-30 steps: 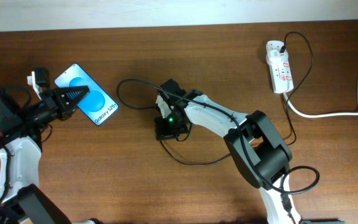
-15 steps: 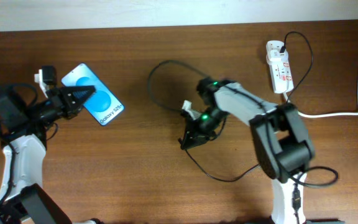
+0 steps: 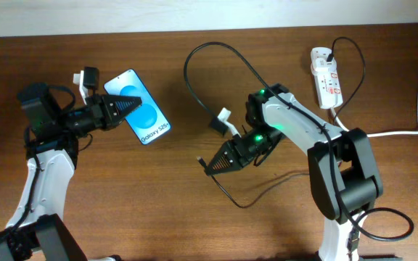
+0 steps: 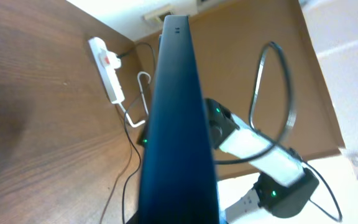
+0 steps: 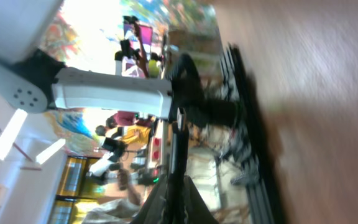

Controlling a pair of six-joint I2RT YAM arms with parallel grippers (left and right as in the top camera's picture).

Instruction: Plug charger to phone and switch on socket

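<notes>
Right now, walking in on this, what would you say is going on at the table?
The left end effector grips the phone by one long side, blue screen up. The right end effector is shut on the charger cable at mid-table. Phone and cable are apart, so the phone is not plugged in yet. The socket lies at the far right, untouched.

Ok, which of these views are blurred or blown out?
Overhead: sharp and evenly lit, with the text on the phone readable. Left wrist: the phone's dark edge fills the centre, too close to focus. Right wrist: the table is smeared by blur and the bright background is washed out.
</notes>
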